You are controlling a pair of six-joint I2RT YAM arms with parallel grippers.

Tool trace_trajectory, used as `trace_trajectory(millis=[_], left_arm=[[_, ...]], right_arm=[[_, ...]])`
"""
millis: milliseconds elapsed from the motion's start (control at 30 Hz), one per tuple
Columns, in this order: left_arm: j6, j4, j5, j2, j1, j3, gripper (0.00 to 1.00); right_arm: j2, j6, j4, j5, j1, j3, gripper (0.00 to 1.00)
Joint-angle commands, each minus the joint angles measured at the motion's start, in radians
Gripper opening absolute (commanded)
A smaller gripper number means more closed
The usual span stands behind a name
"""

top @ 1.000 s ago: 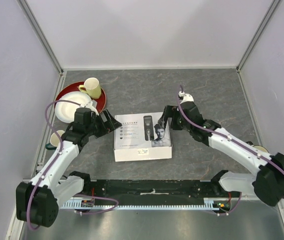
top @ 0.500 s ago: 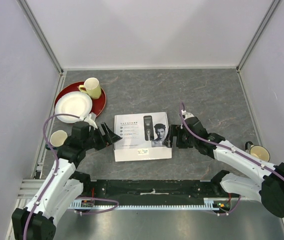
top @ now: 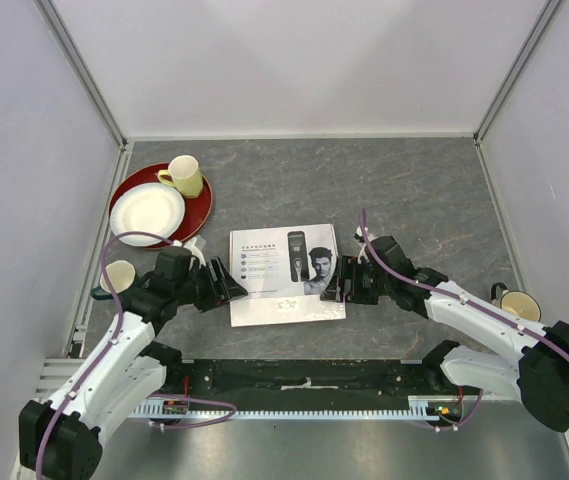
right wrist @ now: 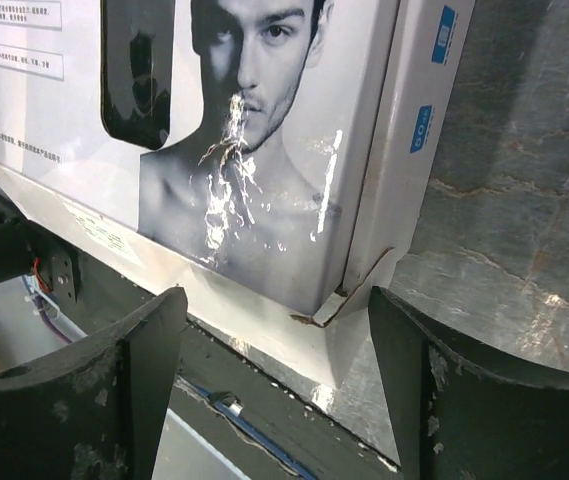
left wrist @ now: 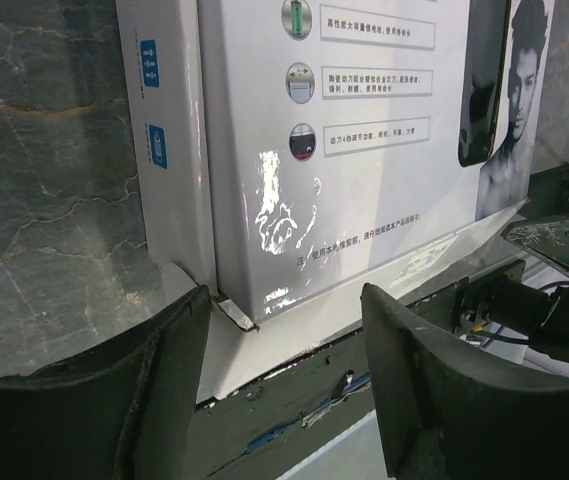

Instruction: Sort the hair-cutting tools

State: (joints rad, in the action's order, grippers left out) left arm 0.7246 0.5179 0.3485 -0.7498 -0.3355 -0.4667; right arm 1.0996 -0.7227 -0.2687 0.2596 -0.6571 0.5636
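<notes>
A closed white cardboard box (top: 284,272) with a printed lid lies in the middle of the table. The clipper, comb attachments, cord and brush are out of view; only a printed picture of a clipper shows on the lid. My left gripper (top: 226,288) is open at the box's near left corner. In the left wrist view the box (left wrist: 264,150) has that corner between the gripper's (left wrist: 284,300) spread fingers. My right gripper (top: 336,285) is open at the near right corner. In the right wrist view the gripper (right wrist: 279,300) straddles that corner of the box (right wrist: 264,150). Neither gripper holds anything.
A red tray (top: 202,205) with a white plate (top: 147,211) and a yellow cup (top: 186,175) sits at the back left. A cup (top: 117,275) stands by the left arm and another cup (top: 517,303) by the right arm. A black rail (top: 304,375) runs along the near edge.
Both grippers have moved toward the near edge along the box's sides, from its far corners to its near corners. The box has stayed in place.
</notes>
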Motion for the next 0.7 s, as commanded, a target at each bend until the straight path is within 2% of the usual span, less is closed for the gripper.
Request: trace_trajectory(millis=[0, 267, 667], left_arm=[[0.035, 0.040, 0.038, -0.002, -0.023, -0.027, 0.67], [0.003, 0.120, 0.029, -0.003, -0.030, -0.095, 0.65], [-0.014, 0.165, 0.000, 0.010, -0.034, -0.121, 0.61]], right_arm=[[-0.007, -0.056, 0.023, 0.107, -0.006, 0.042, 0.79], [-0.021, -0.055, -0.154, 0.058, -0.006, 0.134, 0.75], [-0.029, -0.054, -0.173, 0.049, -0.007, 0.125, 0.73]])
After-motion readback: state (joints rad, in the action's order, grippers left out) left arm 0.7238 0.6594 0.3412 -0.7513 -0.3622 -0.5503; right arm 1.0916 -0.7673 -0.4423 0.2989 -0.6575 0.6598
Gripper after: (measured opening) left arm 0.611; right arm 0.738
